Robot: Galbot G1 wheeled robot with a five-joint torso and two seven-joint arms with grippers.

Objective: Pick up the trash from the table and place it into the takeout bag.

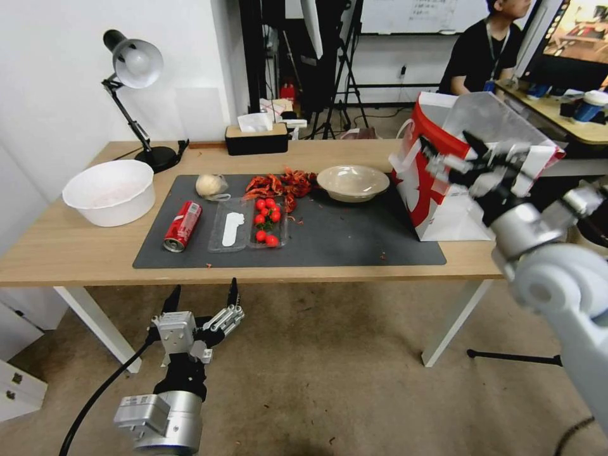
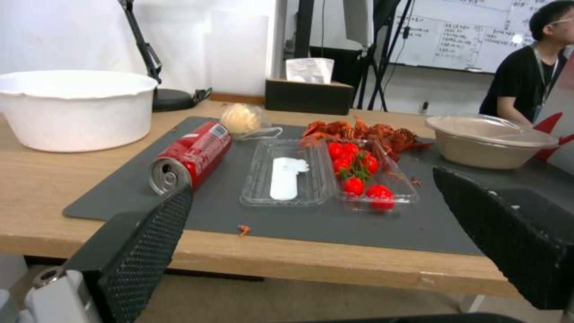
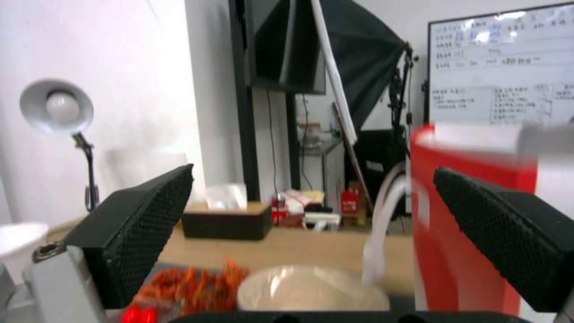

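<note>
- Trash on the long light-wood table (image 1: 76, 250): a red soda can (image 1: 183, 226) lies on its side near the left end of the dark grey mat (image 1: 354, 244), with a pale plastic-wrapped lump (image 1: 211, 185) by the mat's far edge.
- A beige shallow bowl (image 1: 353, 182) sits at the mat's far edge, just beside the bag.
- The white paper takeout bag with red side panels (image 1: 437, 183) stands upright at the mat's right end.
- I see my left gripper (image 1: 202, 303) below the table's near edge, fingers spread, holding nothing.
- My right gripper (image 1: 465, 158) hovers at the bag's top, fingers spread, empty.
</note>
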